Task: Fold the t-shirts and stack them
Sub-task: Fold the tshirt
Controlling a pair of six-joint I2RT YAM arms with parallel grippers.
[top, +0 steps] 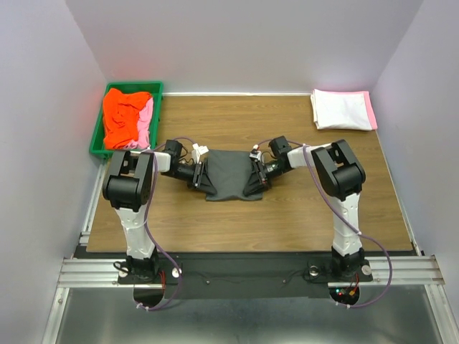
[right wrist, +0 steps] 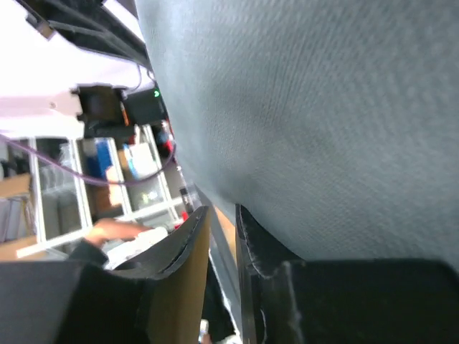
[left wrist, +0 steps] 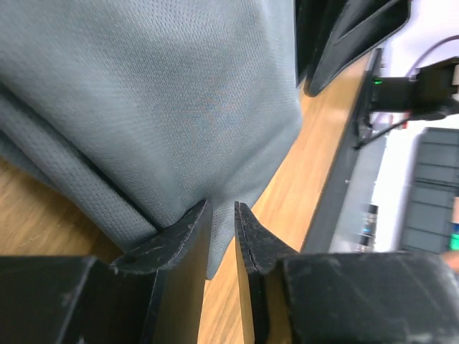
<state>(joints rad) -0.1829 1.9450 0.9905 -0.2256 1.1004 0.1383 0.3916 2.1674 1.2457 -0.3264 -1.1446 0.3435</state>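
1. The dark grey soft cloth t-shirt [top: 229,172] sits in the middle of the brown wooden table [top: 287,222], between the two arms. Wood shows all around its edges.
2. The orange-red cloth t-shirt [top: 122,115] and the light pink cloth t-shirt [top: 148,118] are bunched in the green plastic bin [top: 95,140] at the far left. The folded white cloth t-shirt [top: 338,109] lies at the far right, well apart.
3. Pale walls [top: 237,43] stand on three sides.
4. The left gripper [top: 203,175] is at the grey shirt's left edge, its fingers almost together. The right gripper [top: 254,179] is at the right edge the same way.
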